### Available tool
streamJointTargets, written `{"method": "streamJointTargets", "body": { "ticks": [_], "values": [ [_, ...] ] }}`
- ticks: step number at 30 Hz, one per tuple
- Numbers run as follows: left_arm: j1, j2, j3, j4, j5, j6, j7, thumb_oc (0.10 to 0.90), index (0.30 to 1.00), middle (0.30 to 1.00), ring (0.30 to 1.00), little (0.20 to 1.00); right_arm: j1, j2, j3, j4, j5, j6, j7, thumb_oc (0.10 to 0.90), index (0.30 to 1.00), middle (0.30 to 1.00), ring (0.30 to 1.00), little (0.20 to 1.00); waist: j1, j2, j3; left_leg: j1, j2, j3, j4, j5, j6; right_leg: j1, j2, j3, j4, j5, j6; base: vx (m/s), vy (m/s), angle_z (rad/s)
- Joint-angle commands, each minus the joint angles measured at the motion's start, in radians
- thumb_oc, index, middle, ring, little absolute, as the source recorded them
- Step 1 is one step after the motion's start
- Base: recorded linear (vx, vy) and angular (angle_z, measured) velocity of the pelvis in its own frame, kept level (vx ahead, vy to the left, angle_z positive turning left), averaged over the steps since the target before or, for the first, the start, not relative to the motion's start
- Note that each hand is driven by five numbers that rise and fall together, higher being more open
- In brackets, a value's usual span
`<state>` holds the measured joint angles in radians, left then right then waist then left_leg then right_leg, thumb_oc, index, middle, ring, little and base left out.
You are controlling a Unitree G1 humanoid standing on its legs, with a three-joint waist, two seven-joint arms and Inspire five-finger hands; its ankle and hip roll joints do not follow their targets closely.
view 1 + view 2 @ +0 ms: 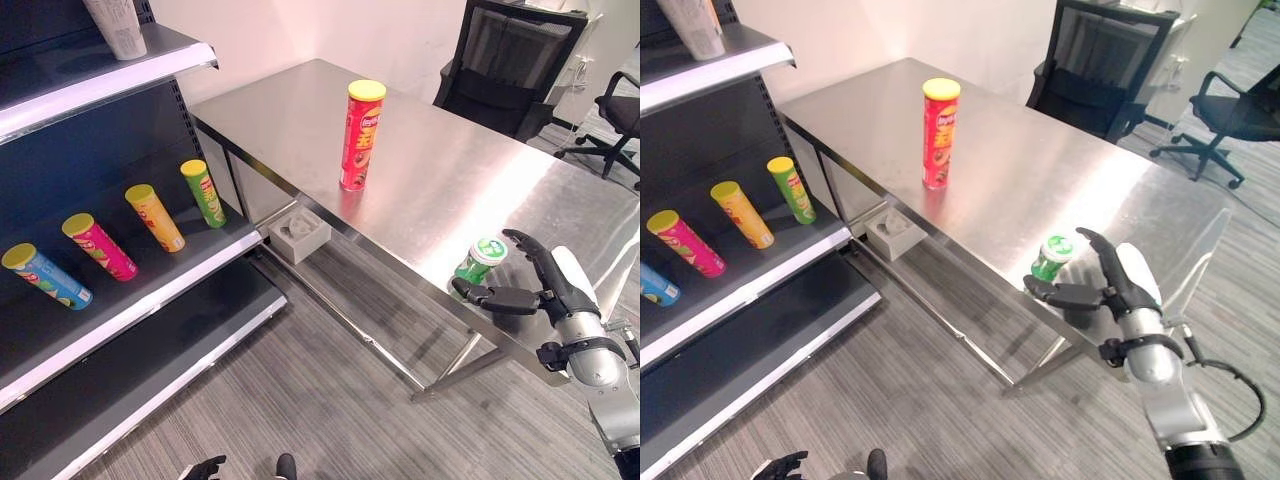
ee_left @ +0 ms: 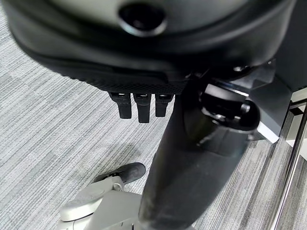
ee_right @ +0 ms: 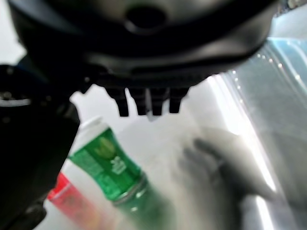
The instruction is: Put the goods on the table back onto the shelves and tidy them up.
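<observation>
A tall red chip can (image 1: 361, 135) stands upright in the middle of the steel table (image 1: 290, 110). A short green can (image 1: 480, 263) stands near the table's front edge. My right hand (image 1: 558, 283) is open around it, thumb on the near side and fingers on the far side, with a gap to the can. In the right wrist view the green can (image 3: 108, 165) shows between thumb and fingers, with the red can behind it. My left hand (image 1: 205, 467) hangs low over the floor, fingers (image 2: 139, 105) relaxed and holding nothing.
On the left, the middle shelf (image 1: 170, 285) holds several cans standing side by side: green (image 1: 203, 193), yellow (image 1: 155, 217), pink (image 1: 99, 246), blue (image 1: 46, 276). A white item (image 1: 118, 25) stands on the upper shelf. A grey box (image 1: 299, 233) lies under the table. Office chairs (image 1: 510, 65) stand behind.
</observation>
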<state>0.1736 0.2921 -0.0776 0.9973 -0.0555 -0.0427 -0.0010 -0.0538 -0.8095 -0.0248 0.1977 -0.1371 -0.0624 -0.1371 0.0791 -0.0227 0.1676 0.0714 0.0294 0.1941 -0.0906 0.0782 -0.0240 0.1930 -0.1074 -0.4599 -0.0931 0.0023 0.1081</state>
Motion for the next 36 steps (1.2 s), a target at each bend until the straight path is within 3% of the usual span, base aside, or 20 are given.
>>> {"method": "streamJointTargets", "body": {
  "ticks": [1, 11, 18, 27, 28, 31, 36],
  "values": [
    [-0.032, 0.029, -0.032, -0.017, 0.021, -0.029, 0.029, 0.800, 0.900, 0.900, 0.900, 0.900, -0.159, -0.047, -0.010, -0.031, -0.043, -0.035, -0.091, 0.400, 0.300, 0.300, 0.300, 0.300, 0.035, -0.017, -0.029, 0.022, -0.010, -0.032, 0.003, -0.093, -0.012, -0.018, 0.011, 0.050, 0.009, -0.004, 0.027, 0.00, 0.000, 0.00],
    [-0.026, 0.025, -0.028, -0.013, 0.023, -0.021, 0.042, 0.800, 0.900, 0.900, 0.900, 0.900, -0.165, 0.006, -0.036, -0.051, -0.049, -0.028, -0.152, 0.400, 0.300, 0.300, 0.300, 0.300, 0.045, -0.019, -0.030, 0.027, -0.009, -0.037, 0.003, -0.095, -0.013, -0.013, 0.012, 0.042, 0.009, -0.008, 0.024, 0.01, -0.005, 0.03],
    [-0.027, 0.033, -0.017, -0.025, 0.022, -0.019, 0.041, 0.800, 0.900, 0.900, 0.900, 0.900, -0.144, -0.016, -0.089, -0.110, -0.033, -0.036, -0.149, 0.400, 0.300, 0.300, 0.300, 0.300, 0.039, -0.020, -0.032, 0.028, -0.006, -0.038, 0.003, -0.093, -0.015, -0.011, 0.014, 0.040, 0.009, -0.010, 0.022, 0.00, 0.000, 0.00],
    [-0.017, 0.063, 0.007, -0.051, -0.009, -0.023, 0.005, 0.800, 0.900, 0.900, 0.900, 0.900, -0.211, -0.085, -0.175, -0.260, 0.239, -0.128, -0.075, 0.400, 0.300, 0.300, 0.300, 0.300, 0.041, -0.027, -0.041, 0.021, 0.003, -0.045, 0.003, -0.082, -0.028, -0.015, 0.024, 0.040, 0.006, -0.014, 0.017, -0.03, -0.052, 0.00],
    [-0.006, 0.070, 0.000, -0.068, -0.025, -0.028, -0.014, 0.800, 0.900, 0.900, 0.900, 0.900, -0.295, -0.116, -0.167, -0.277, 0.340, -0.164, -0.055, 0.400, 0.300, 0.300, 0.300, 0.300, 0.058, -0.030, -0.044, 0.020, 0.012, -0.057, 0.003, -0.078, -0.038, -0.016, 0.033, 0.046, 0.006, -0.024, 0.014, -0.07, -0.122, 0.06],
    [-0.010, 0.075, -0.007, -0.081, -0.040, -0.031, -0.022, 0.800, 0.900, 0.900, 0.900, 0.900, -0.344, -0.134, -0.157, -0.279, 0.390, -0.183, -0.048, 0.400, 0.300, 0.300, 0.300, 0.300, 0.068, -0.033, -0.040, 0.007, 0.013, -0.074, 0.006, -0.059, -0.039, -0.024, 0.038, 0.048, 0.006, -0.024, 0.008, -0.07, -0.064, 0.15],
    [-0.037, 0.082, -0.039, -0.126, -0.076, -0.034, -0.035, 0.800, 0.900, 0.900, 0.900, 0.900, -0.420, -0.156, -0.182, -0.301, 0.497, -0.220, -0.055, 0.400, 0.300, 0.300, 0.300, 0.300, 0.098, -0.048, 0.008, -0.136, 0.034, -0.111, 0.156, -0.056, -0.078, -0.035, 0.025, 0.005, 0.006, -0.028, -0.007, -0.15, -0.034, 0.48]
  ]
}}
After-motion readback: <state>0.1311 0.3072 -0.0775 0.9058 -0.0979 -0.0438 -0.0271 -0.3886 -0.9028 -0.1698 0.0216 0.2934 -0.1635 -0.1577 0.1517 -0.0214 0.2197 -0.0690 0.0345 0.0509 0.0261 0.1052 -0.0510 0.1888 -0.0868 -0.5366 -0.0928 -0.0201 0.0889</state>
